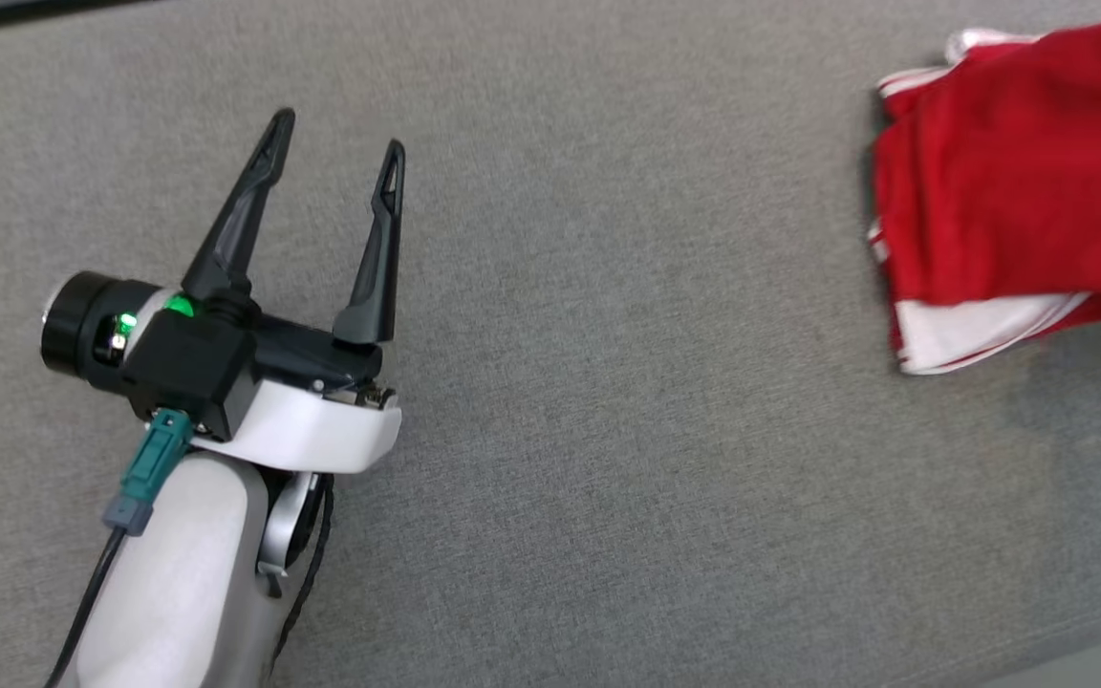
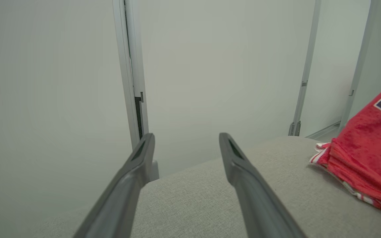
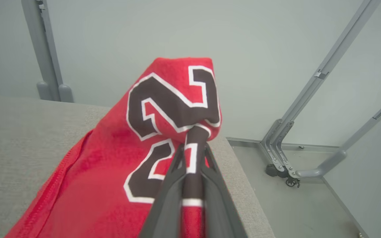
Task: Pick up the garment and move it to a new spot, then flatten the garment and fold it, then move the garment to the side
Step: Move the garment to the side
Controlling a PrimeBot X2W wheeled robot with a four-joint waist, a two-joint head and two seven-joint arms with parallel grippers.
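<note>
Pinching a ridge of the red garment (image 3: pixel 117 172) through its black printed numeral, the right pincer (image 3: pixel 193 155) is clenched on the cloth and holds that fold up in a peak, while the rest trails down onto the grey surface (image 1: pixel 608 430). The garment lies folded at the far right of the surface. Its white-trimmed edge faces left and its body runs off to the right, so its full long axis cannot be told. The left pincer (image 1: pixel 338 132) hovers released at the near left, well apart from the cloth, grasping nothing. Of the 2 arms the right is plainly nearer. The surface's right edge sits just beside the pinch, so a sideways shift likely has little room on that side.
</note>
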